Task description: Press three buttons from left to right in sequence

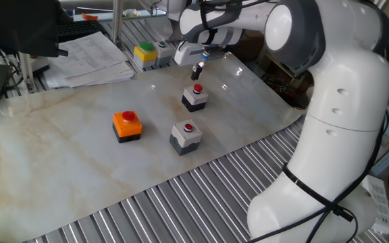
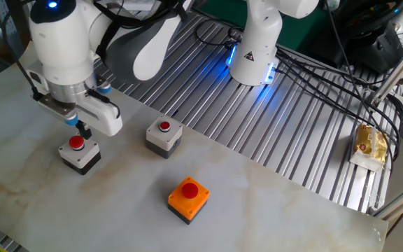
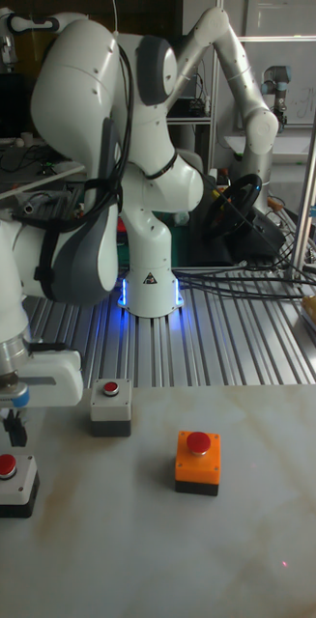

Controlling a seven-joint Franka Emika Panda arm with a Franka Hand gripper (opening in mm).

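overhead, gripper (image 2: pixel 83 130) above square white-topped button box (image 2: pixel 80 153); finger state unclear.

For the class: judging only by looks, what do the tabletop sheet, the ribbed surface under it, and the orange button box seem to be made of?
Tabletop sheet: pale with brownish veins and soft glare, so marble or a marble-print laminate; it cannot be told which.
Ribbed surface: silvery parallel ridges that catch the light, probably bare aluminium.
Orange button box: even, saturated orange body with a dull sheen on a black base, likely moulded plastic.
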